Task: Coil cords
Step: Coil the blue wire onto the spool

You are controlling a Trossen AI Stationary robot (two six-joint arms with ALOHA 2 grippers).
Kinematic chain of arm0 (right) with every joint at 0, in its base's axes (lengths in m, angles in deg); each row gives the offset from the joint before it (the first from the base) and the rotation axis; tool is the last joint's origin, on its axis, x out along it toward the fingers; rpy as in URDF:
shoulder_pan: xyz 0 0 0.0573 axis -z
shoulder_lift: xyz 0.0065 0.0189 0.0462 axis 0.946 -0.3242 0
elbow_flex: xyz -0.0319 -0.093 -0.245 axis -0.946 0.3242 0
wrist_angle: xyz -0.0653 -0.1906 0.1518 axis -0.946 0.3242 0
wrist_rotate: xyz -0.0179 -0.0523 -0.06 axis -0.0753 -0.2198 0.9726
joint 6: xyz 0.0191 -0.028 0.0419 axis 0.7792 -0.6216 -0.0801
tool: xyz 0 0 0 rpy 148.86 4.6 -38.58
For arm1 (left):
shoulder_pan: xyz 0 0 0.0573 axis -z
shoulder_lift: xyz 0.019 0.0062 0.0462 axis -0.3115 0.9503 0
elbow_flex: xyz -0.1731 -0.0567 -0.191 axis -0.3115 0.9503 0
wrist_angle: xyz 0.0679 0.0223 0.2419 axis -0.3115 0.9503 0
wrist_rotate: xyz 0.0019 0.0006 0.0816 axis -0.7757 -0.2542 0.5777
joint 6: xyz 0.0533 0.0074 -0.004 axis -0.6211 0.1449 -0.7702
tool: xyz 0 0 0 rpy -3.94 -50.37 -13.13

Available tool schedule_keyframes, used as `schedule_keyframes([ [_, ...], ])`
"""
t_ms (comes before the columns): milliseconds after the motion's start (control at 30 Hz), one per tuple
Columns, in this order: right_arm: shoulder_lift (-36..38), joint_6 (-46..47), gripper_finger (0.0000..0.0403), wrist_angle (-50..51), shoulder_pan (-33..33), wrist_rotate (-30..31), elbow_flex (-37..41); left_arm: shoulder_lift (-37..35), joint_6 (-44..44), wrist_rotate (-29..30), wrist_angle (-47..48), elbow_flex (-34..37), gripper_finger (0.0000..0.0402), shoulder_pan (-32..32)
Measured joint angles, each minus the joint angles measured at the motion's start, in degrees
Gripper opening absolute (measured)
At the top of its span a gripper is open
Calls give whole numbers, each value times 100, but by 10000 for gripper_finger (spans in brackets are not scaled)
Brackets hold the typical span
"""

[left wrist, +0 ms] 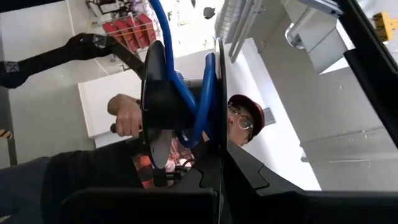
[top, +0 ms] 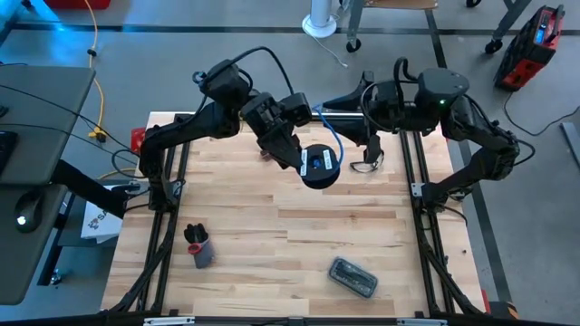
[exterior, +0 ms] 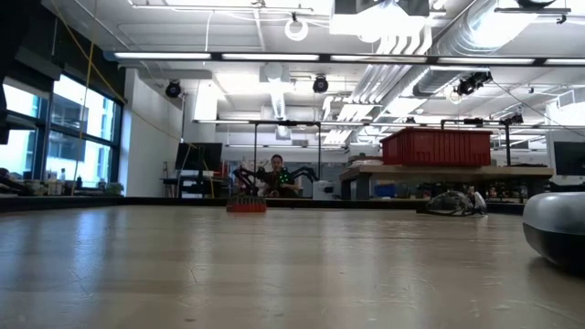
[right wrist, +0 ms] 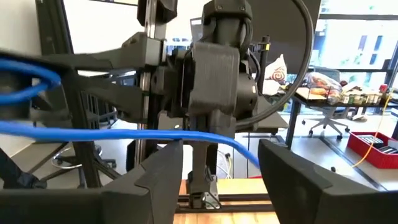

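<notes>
Cord (top: 332,138) partly wound—left end effector (top: 306,163) clenched on the reel (top: 320,167), right end effector (top: 355,116) released; loose tail remains.

L pincer (top: 306,163) shut mid-table; R pincer (right wrist: 221,163) open.

Bright, even light from ceiling tubes (exterior: 302,57); window (right wrist: 367,37) glare; soft blur on near blue cord (right wrist: 93,134).

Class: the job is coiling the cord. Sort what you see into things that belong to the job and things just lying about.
Job:
blue cord
black reel, held by left gripper
right gripper, jaws open beside the cord

Lying about:
dark case
black-and-red object
glasses
</notes>
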Motion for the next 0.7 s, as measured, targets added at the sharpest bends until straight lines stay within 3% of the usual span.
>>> schedule_keyframes([
  [100,-1,3,203,-3,-2,78,0,0,5,127,-180,0,0,0],
  [233,0,154,203,-3,89,619,0,0,1,399,-482,0,0,0],
  [567,0,1633,204,34,621,448,0,0,-492,893,-667,0,0,-43],
  [700,71,1585,204,40,732,425,0,0,-507,998,-661,0,0,-40],
])
